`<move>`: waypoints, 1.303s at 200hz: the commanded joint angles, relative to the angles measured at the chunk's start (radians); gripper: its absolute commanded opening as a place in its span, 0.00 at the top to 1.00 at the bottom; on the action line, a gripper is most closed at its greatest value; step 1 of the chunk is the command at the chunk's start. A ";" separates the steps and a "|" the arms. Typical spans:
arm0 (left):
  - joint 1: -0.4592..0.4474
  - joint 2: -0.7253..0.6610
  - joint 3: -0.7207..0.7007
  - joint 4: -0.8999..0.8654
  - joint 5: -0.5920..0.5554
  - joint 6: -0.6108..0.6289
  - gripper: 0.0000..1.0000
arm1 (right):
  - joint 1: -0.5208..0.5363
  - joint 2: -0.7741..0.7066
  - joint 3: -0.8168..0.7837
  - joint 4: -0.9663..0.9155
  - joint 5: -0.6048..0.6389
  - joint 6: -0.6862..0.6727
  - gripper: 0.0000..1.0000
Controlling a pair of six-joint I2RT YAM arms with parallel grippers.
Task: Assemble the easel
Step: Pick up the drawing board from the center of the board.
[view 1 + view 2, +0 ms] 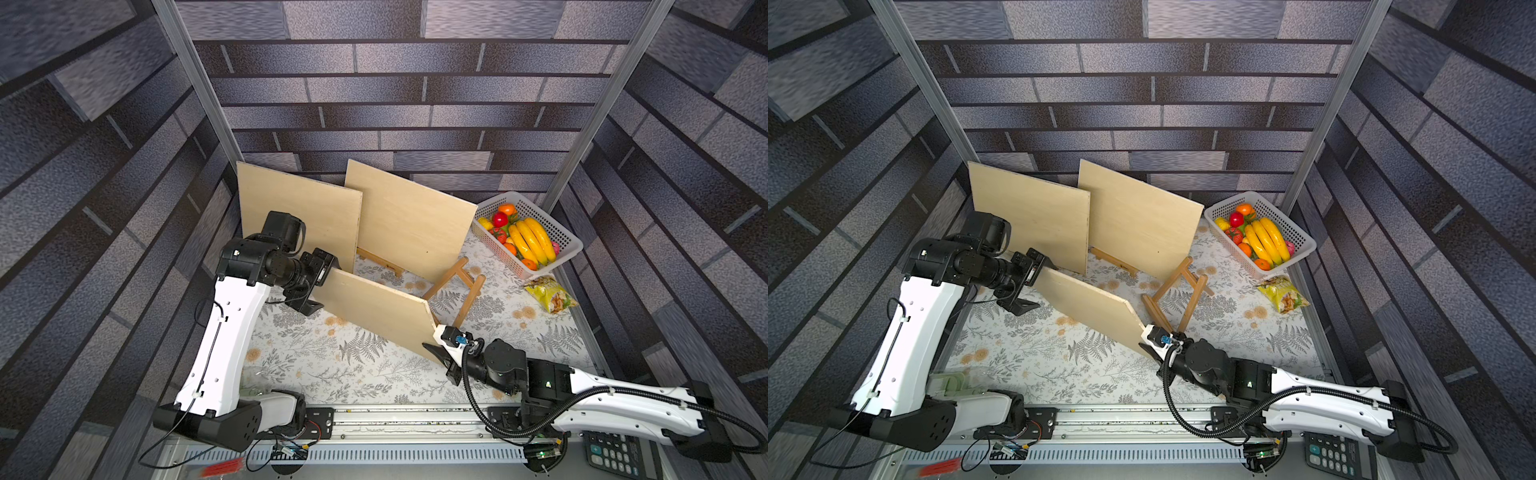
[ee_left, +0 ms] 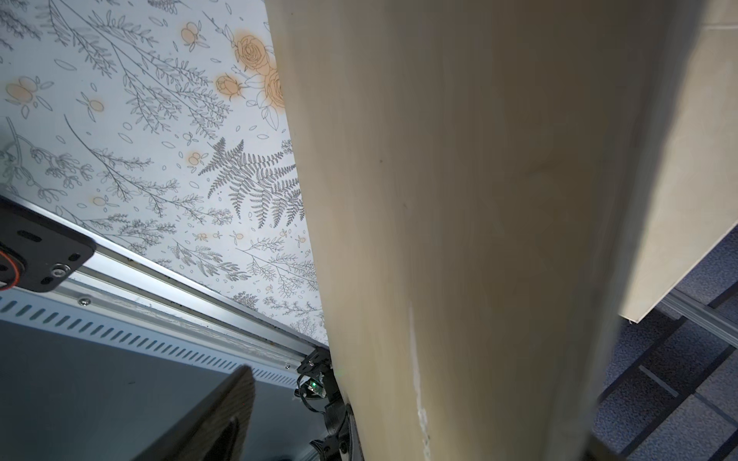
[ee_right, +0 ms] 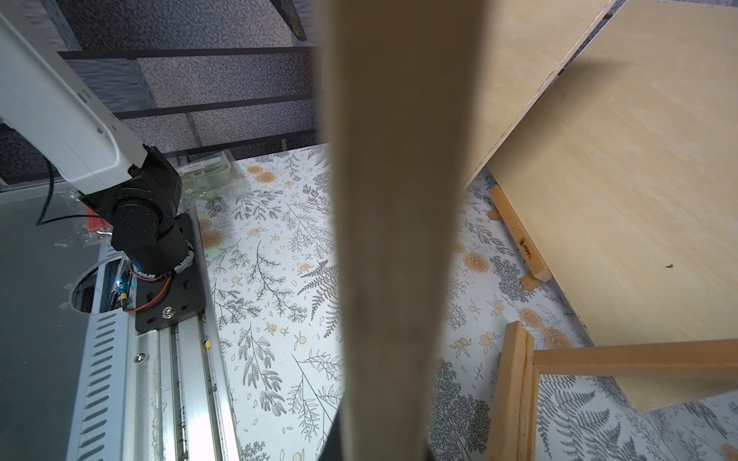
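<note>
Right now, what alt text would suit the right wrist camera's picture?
A blurred plywood board, seen edge-on and very close, blocks the centre. Behind it a second board leans near a wooden easel frame on a floral tablecloth, with the other arm's base beyond.

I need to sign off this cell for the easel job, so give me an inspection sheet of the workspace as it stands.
Surface: floral tablecloth, flat, no spills seen.
Job's things: plywood board on edge, spanning between both grippers; two leaning boards at the back; wooden easel on the cloth behind the spanning board.
Clutter: fruit basket, snack bag beside it, calculator at the front edge.
Grippers: left gripper open, astride the board's end; right gripper shut on its near corner.
Cables: black conduit loops off the right arm; loose wires at the front rail.
Surroundings: brick-patterned walls, metal posts.
</note>
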 commanded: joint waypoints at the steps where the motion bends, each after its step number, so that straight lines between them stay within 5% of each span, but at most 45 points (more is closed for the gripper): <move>1: -0.004 -0.031 -0.049 -0.015 0.010 -0.007 0.18 | -0.006 0.030 -0.040 -0.159 -0.045 0.037 1.00; 17: -0.007 -0.041 -0.063 -0.001 0.023 -0.018 0.30 | -0.006 0.032 -0.047 -0.154 -0.053 0.040 1.00; 26: -0.005 -0.051 -0.071 0.004 0.026 -0.028 0.49 | -0.006 0.035 -0.050 -0.150 -0.059 0.041 1.00; 62: 0.022 -0.091 -0.109 0.011 0.050 -0.050 0.58 | -0.006 0.055 -0.062 -0.114 -0.071 0.039 1.00; 100: 0.054 -0.150 -0.175 0.049 0.095 -0.113 0.89 | -0.007 0.078 -0.079 -0.074 -0.090 0.036 1.00; 120: 0.067 -0.174 -0.221 0.065 0.120 -0.140 1.00 | -0.006 0.078 -0.095 -0.065 -0.102 0.040 0.80; 157: 0.102 -0.227 -0.262 0.047 0.137 -0.174 1.00 | -0.006 0.065 -0.102 -0.084 -0.130 0.041 0.49; 184: 0.127 -0.261 -0.246 -0.008 0.124 -0.179 1.00 | -0.006 0.034 -0.088 -0.113 -0.157 0.061 0.01; 260: 0.191 -0.300 -0.199 -0.119 0.113 -0.126 1.00 | -0.006 -0.227 0.074 -0.464 -0.228 0.320 0.00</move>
